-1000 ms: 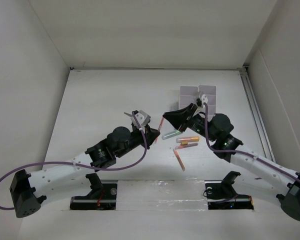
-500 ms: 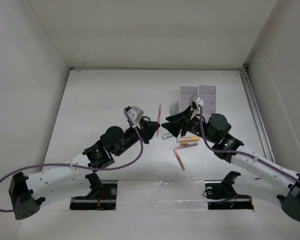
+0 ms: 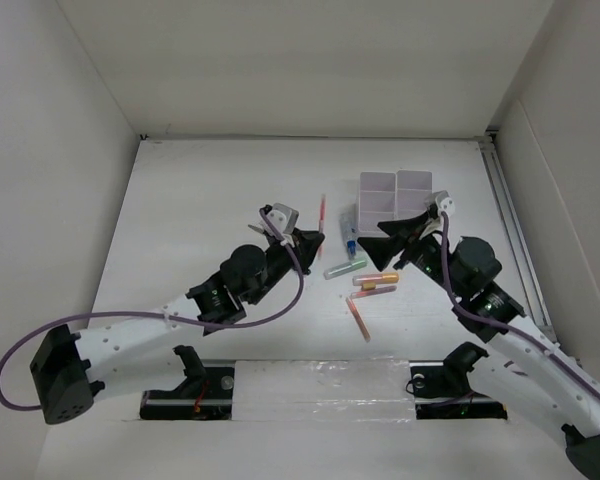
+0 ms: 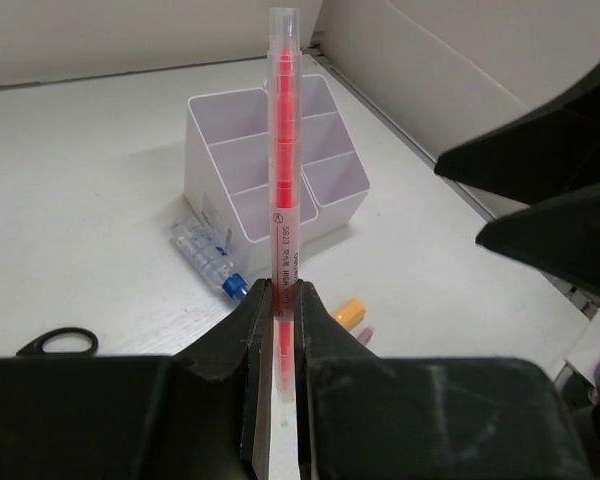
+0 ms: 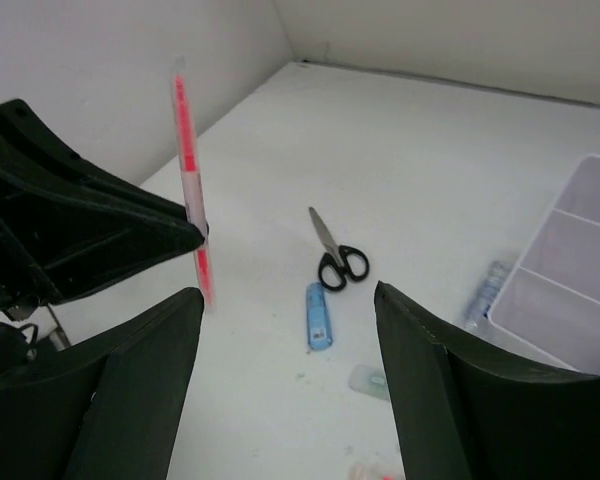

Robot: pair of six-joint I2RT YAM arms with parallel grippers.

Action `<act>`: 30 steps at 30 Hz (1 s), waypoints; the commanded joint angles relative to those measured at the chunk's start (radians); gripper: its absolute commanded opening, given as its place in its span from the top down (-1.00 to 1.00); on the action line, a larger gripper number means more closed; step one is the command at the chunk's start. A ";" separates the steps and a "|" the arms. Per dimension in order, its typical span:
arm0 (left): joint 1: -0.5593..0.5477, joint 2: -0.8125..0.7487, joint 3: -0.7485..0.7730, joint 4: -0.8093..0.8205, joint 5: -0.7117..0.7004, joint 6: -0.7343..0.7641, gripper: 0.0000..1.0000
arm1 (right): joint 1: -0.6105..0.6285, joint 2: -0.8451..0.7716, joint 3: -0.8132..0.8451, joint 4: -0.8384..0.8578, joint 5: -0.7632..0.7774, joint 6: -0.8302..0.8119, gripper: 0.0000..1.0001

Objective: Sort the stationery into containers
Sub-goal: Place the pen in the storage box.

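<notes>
My left gripper (image 3: 313, 240) is shut on a thin red pen (image 3: 322, 212), which stands upright between its jaws (image 4: 283, 150). My right gripper (image 3: 377, 248) is open and holds nothing; it hangs just right of the pen (image 5: 188, 170), apart from it. The white organiser (image 3: 395, 200) with its square compartments stands behind it (image 4: 215, 180). A blue-capped bottle (image 3: 351, 240) lies at its left wall. Green (image 3: 342, 269), orange (image 3: 375, 278) and pink (image 3: 375, 290) markers lie between the arms. Black-handled scissors (image 5: 335, 255) and a short blue tube (image 5: 318, 315) lie on the table beneath the left arm.
Another reddish pen (image 3: 358, 320) lies near the front, between the arm bases. White walls enclose the table on the left, back and right, and a rail (image 3: 510, 230) runs along the right edge.
The right gripper has opened, let go of the red pen and drawn back to the right. The left gripper has stayed shut on the pen, carrying it up and toward the back of the table.
</notes>
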 commanded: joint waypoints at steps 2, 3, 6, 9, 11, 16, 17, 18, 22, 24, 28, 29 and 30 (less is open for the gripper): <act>0.001 0.093 0.098 0.169 -0.058 0.056 1.00 | -0.006 -0.035 0.030 -0.141 0.133 -0.027 -0.50; 0.018 0.145 0.127 0.207 -0.058 0.067 1.00 | -0.006 -0.045 0.030 -0.150 0.147 -0.027 -0.50; 0.040 0.222 0.199 0.251 -0.012 0.067 1.00 | -0.015 -0.093 0.030 -0.164 0.147 -0.027 -0.50; 0.058 0.332 0.282 0.338 -0.012 0.113 1.00 | -0.015 -0.130 0.021 -0.196 0.168 -0.027 -0.50; 0.089 0.429 0.339 0.378 0.040 0.126 1.00 | -0.015 -0.168 0.021 -0.233 0.196 -0.027 -0.50; 0.144 0.578 0.441 0.557 0.106 0.127 1.00 | -0.015 -0.282 0.076 -0.373 0.337 -0.017 -0.50; 0.164 0.631 0.469 0.557 0.118 0.127 1.00 | -0.015 -0.318 0.093 -0.408 0.377 -0.005 -0.50; 0.164 0.660 0.493 0.570 0.167 0.127 1.00 | -0.015 -0.332 0.134 -0.486 0.453 -0.005 -0.53; 0.188 0.805 0.587 0.671 0.216 0.147 1.00 | -0.015 -0.365 0.208 -0.591 0.515 0.004 -0.53; 0.188 0.883 0.651 0.691 0.232 0.176 1.00 | -0.015 -0.377 0.227 -0.620 0.526 -0.005 -0.53; 0.239 0.987 0.741 0.734 0.333 0.130 1.00 | -0.015 -0.386 0.268 -0.681 0.535 -0.016 -0.55; 0.248 1.004 0.753 0.743 0.347 0.118 1.00 | -0.015 -0.386 0.279 -0.696 0.535 -0.025 -0.55; 0.248 1.021 0.773 0.754 0.359 0.108 1.00 | -0.015 -0.386 0.279 -0.697 0.526 -0.025 -0.55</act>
